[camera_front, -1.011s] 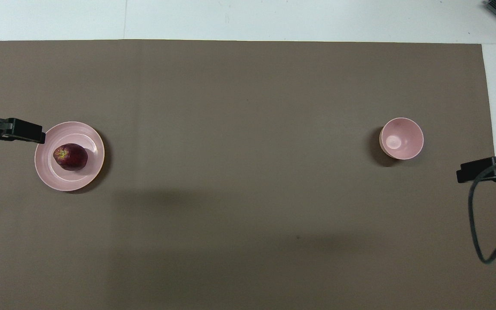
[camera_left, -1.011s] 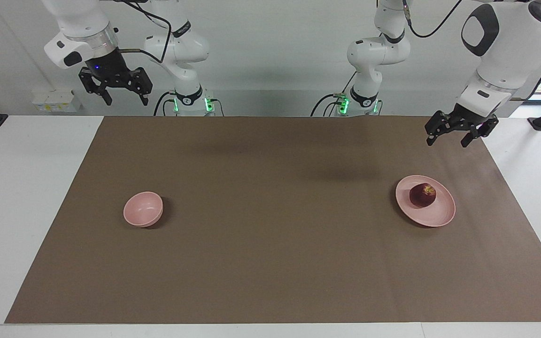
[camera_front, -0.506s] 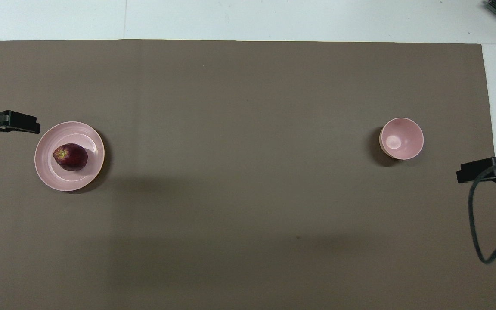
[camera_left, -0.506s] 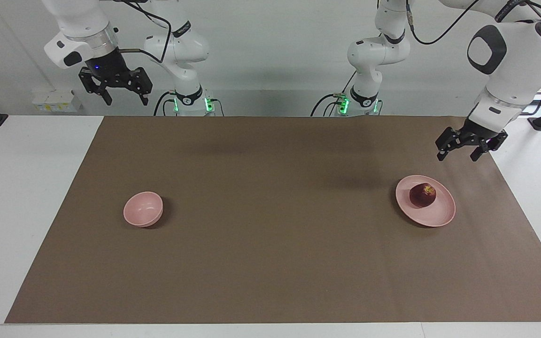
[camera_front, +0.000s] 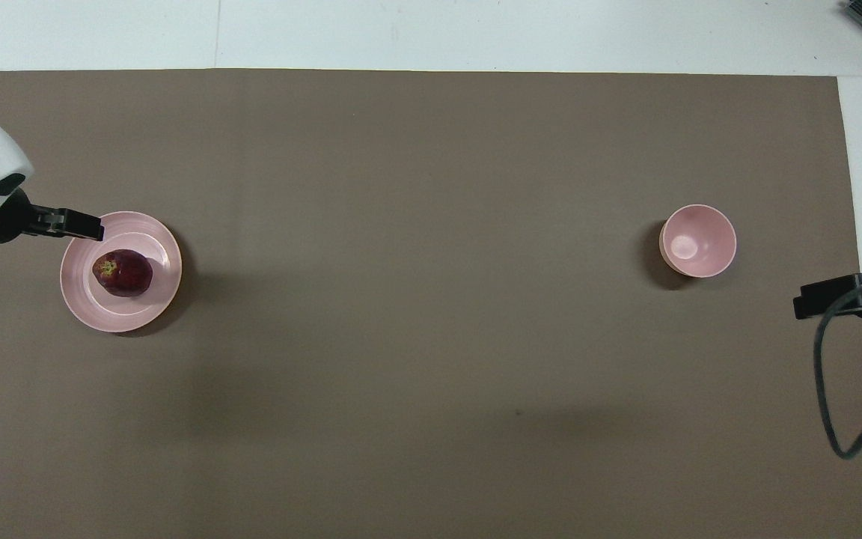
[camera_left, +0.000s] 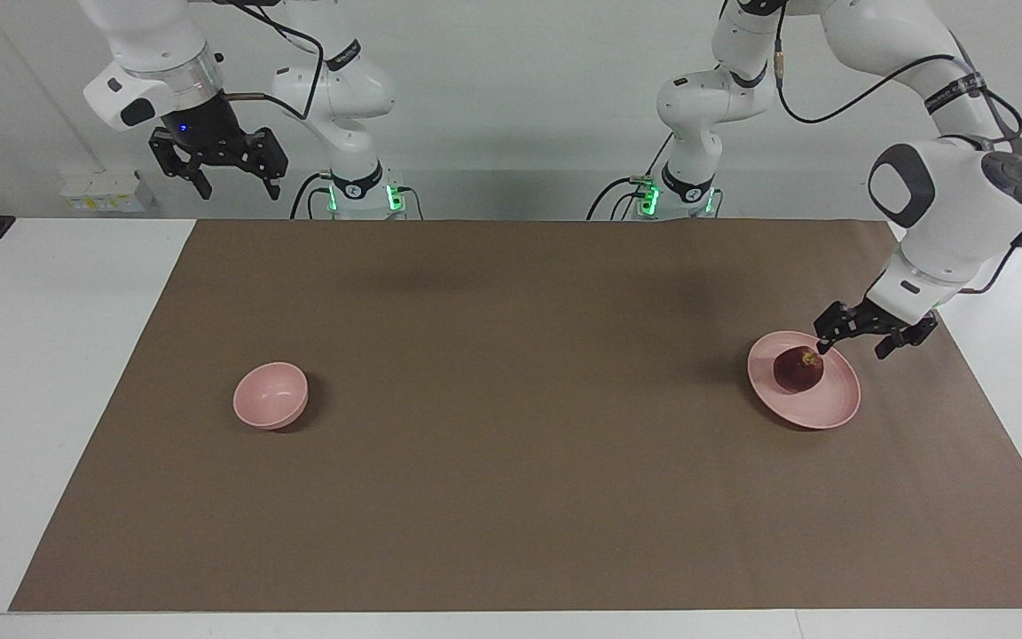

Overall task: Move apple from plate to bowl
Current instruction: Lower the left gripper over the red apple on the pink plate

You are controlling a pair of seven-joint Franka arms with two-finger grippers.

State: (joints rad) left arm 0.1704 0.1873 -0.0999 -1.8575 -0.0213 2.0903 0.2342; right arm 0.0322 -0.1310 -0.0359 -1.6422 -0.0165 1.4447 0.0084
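Note:
A dark red apple lies on the pale pink plate toward the left arm's end of the table. My left gripper is open and over the plate's rim on the robots' side. Its fingertips are still well above the apple's top, and nothing is held. The small pink bowl stands empty toward the right arm's end. My right gripper waits open, high up near its own base.
A brown mat covers the middle of the white table. A black cable loops down from the right arm. Small white boxes sit at the table's corner near the right arm.
My left gripper has come down and forward from above the mat's edge to above the plate's rim. The right arm, apple, plate and bowl have not moved.

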